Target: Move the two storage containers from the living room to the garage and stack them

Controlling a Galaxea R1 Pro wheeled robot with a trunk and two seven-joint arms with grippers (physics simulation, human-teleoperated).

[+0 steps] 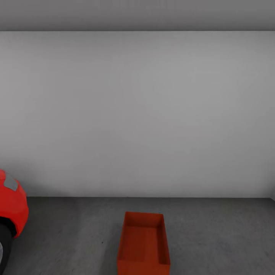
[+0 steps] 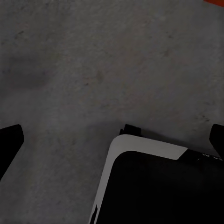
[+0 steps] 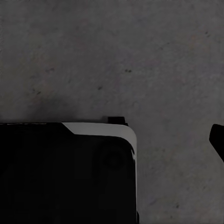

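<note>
Right below you, close to your base, one orange-red storage container (image 1: 144, 244) sits on the dark grey floor (image 1: 214, 236) of the garage. It stands upright, open side up, with nothing in it, and its long side runs away from you toward the plain white-grey wall (image 1: 137, 114). A shiny red car (image 1: 11, 210) pokes in well off to your left, apart from the bin. You can see one bin from the head camera; a tiny orange bit (image 2: 215, 2) shows at the corner of the left wrist view, and it may be part of a bin, but it is too small to tell. Your left claw (image 2: 112, 140) hangs over bare floor with its two dark fingers (image 2: 9, 140) spread wide, holding nothing. Your right claw looks down at the floor too, with one dark fingertip (image 3: 217, 140) at the edge of its view. The other finger is hidden, so you cannot tell if that claw is open or closed. Your robot's dark base with a pale edge (image 3: 102, 129) is under both wrist cameras. The bin looks light and stiff, with thin, smooth walls that might slip. If you need to lift one, pinching a short end wall near its middle looks like the best hold, so it does not tip. The second bin likely needs to go on top of this one.
</note>
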